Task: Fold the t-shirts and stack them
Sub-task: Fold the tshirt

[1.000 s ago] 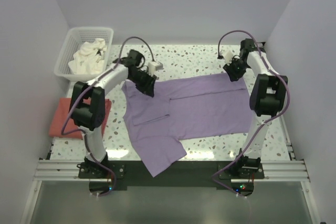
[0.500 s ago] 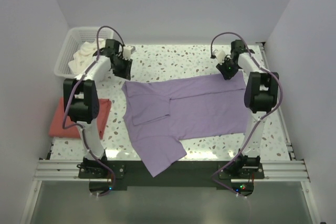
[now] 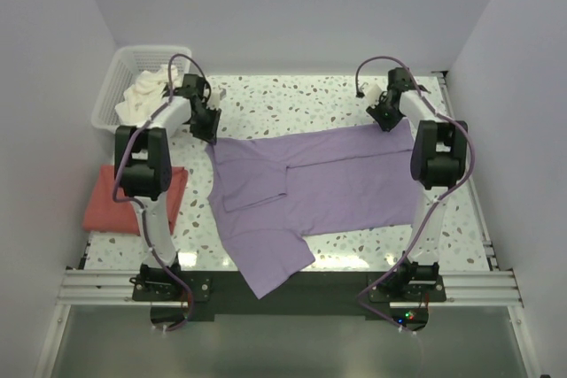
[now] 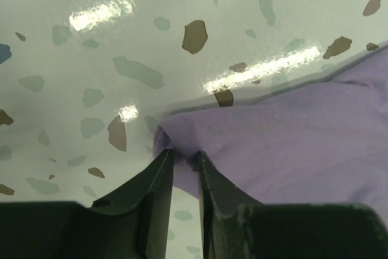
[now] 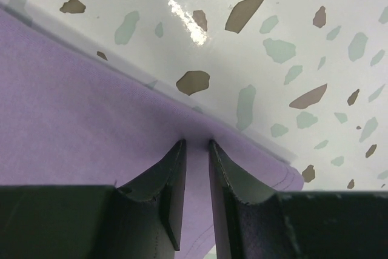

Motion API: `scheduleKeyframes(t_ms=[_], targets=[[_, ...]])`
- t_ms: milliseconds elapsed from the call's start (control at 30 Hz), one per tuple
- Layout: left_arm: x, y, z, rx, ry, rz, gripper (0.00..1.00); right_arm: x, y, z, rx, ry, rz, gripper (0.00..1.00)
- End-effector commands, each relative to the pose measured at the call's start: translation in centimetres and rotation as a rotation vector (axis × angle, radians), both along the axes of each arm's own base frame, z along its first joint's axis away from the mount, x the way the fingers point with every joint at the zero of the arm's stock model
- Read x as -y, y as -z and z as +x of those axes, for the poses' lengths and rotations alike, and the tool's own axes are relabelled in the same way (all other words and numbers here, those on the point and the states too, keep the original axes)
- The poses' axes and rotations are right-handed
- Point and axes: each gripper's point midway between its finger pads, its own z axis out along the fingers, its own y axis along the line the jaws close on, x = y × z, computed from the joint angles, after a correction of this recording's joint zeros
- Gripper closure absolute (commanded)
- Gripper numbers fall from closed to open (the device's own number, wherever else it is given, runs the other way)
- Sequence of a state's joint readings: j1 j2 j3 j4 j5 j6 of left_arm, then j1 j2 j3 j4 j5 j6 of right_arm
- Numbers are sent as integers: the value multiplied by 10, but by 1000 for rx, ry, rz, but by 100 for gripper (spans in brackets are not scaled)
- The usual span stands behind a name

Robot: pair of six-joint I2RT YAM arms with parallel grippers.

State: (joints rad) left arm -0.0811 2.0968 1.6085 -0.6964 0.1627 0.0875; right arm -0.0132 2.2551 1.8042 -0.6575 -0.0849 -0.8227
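A purple t-shirt (image 3: pixel 310 188) lies spread on the speckled table, one part hanging over the near edge. My left gripper (image 3: pixel 210 128) is at the shirt's far left corner, its jaws part open at a bunched bit of the purple cloth (image 4: pixel 254 144) in the left wrist view (image 4: pixel 185 153). My right gripper (image 3: pixel 388 123) is at the shirt's far right edge. In the right wrist view (image 5: pixel 197 142) it is part open over the purple hem (image 5: pixel 91 89) just inside the corner.
A white basket (image 3: pixel 113 86) with white shirts (image 3: pixel 146 99) stands at the far left. A folded red shirt (image 3: pixel 99 205) lies at the left edge. Walls close in the table on the left, right and far sides.
My left gripper moved from over the shirt out to the far left, then settled on the shirt's far left corner. My right gripper shifted slightly left along the far edge.
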Motion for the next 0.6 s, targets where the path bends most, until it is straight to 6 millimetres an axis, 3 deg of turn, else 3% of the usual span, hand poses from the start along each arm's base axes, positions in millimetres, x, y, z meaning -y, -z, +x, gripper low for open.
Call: scheduleKeyframes(t_ms=[0,400,500,533,567], targets=[[-2,-9,18,53,-40,7,73,3,1,9,30,21,-25,75],[9,-1,18,33,-49,-110,75,11,4,8,21,36,-71,80],[6,-3,21,55,-61,-103,87,14,4,9,21,44,-84,81],[4,-5,21,59,-66,-102,96,3,6,9,19,25,-90,82],[1,-7,22,61,-71,-96,100,5,5,10,20,34,-96,83]])
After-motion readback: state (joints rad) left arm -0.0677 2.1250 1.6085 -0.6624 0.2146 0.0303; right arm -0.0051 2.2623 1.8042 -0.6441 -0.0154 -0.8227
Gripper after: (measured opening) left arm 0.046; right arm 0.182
